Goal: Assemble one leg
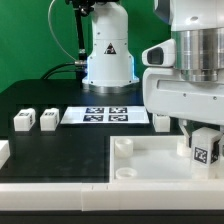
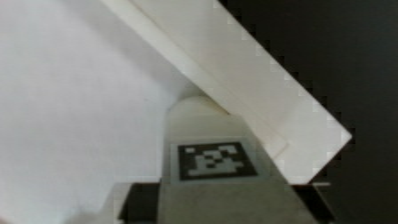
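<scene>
Looking from the exterior view, the gripper [image 1: 203, 138] hangs at about 4 o'clock in the picture, with a leg [image 1: 204, 149] between its fingers; it seems closed on that leg, though the fingertips are partly hidden by the white hand housing. This leg is a small white plastic block, squarish, with a black-and-white square tag on the face toward the camera. It stands upright over the tabletop [image 1: 140, 166], near that part's corner on the exterior view's right; whether its foot touches the tray floor I cannot tell.

Counted: four legs show. Besides the held one, two [image 1: 22, 121] [image 1: 47, 119] sit side by side at 9 o'clock on the black table [image 1: 40, 95], and one [image 1: 161, 121] stands at 3 o'clock just behind the tabletop's far rim. One marker board [image 1: 107, 116], flat with four tags, lies at centre. One round socket [image 1: 123, 146] shows in the tabletop's corner; a second rounded one [image 1: 124, 174] sits nearer the camera. The tabletop is smooth, matte white, with a raised rim.

In the wrist view, the leg [image 2: 217, 150] fills the lower middle, its tag sharp, dark fingers [image 2: 146, 203] flanking its base. A white raised rim [image 2: 249, 80] runs diagonally past it, touching or just behind its upper edge.
</scene>
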You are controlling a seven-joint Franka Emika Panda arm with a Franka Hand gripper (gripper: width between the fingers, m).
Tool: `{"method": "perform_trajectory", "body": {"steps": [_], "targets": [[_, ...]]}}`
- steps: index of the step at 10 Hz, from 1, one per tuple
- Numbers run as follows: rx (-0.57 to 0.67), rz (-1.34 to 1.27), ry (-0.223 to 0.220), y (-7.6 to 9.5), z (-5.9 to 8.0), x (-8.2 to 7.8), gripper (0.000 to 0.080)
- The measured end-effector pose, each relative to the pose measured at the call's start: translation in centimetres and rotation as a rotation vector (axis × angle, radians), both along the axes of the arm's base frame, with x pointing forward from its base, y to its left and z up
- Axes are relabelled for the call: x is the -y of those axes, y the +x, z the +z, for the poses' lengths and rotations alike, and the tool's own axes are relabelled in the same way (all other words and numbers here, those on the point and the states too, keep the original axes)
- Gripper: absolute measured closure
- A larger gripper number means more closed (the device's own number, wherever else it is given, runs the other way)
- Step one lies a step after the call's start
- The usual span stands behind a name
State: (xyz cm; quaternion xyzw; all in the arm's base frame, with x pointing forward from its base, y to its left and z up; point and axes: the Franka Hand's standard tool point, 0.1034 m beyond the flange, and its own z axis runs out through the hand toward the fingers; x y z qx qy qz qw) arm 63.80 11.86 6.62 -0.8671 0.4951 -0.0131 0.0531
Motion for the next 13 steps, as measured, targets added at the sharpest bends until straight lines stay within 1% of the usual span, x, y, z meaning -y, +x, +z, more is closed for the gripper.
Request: {"method": "perform_trajectory", "body": {"steps": [1, 3, 6, 9, 10, 11, 12, 13], "targets": [[-0.051, -0.224, 0.029, 0.3, 0.1, 0.1, 0.0507], [-0.094, -0.569, 0.107, 0.4, -0.2, 0.1, 0.0507], [-0.122, -0.836, 0.117, 0.3, -0.1, -0.2, 0.0506], [-0.125, -0.877, 0.113, 0.3, -0.2, 0.0, 0.0500], [-0.125, -0.876, 0.113, 0.3, -0.2, -0.1, 0.0267], [-0.125, -0.876, 0.113, 0.3, -0.2, -0.1, 0.0267], [-0.125, -0.874, 0.113, 0.2, -0.2, -0.2, 0.0170], [-0.120, -0.872, 0.123, 0.1, 0.5, -1.1, 0.0170]]}}
